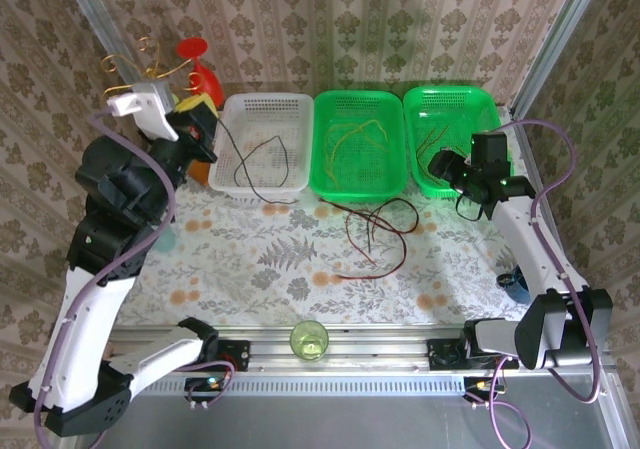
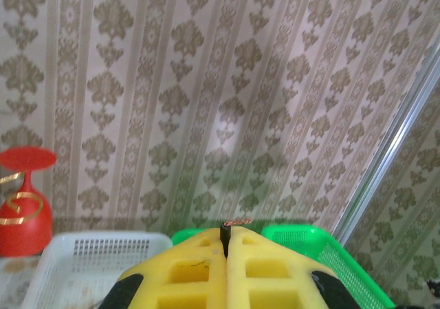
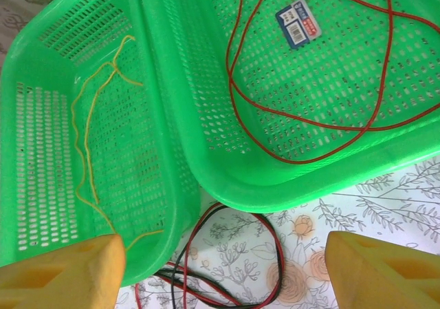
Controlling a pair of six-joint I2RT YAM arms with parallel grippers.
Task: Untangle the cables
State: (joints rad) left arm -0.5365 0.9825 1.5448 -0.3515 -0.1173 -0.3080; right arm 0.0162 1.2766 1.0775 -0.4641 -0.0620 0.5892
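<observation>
My left gripper [image 2: 227,239] is shut on the end of a black cable [image 2: 225,230], whose bare copper tip pokes out above the yellow fingers. That gripper [image 1: 197,121] is raised at the left end of the white basket [image 1: 262,102], and a thin black cable [image 1: 282,152] trails inside the basket. Dark red and black cables [image 1: 378,231] lie tangled on the tablecloth before the green baskets, also visible between my right fingers [image 3: 206,254]. My right gripper [image 3: 223,281] is open and empty, hovering [image 1: 468,177] over the near rim of the right green basket [image 1: 450,97], which holds a dark red cable [image 3: 234,82].
The middle green basket [image 1: 360,100] holds thin yellow cables [image 3: 86,137]. A red goblet [image 1: 200,64] with gold wire stands at the back left. A green cup [image 1: 309,340] sits at the front edge and a blue object [image 1: 517,286] by the right arm.
</observation>
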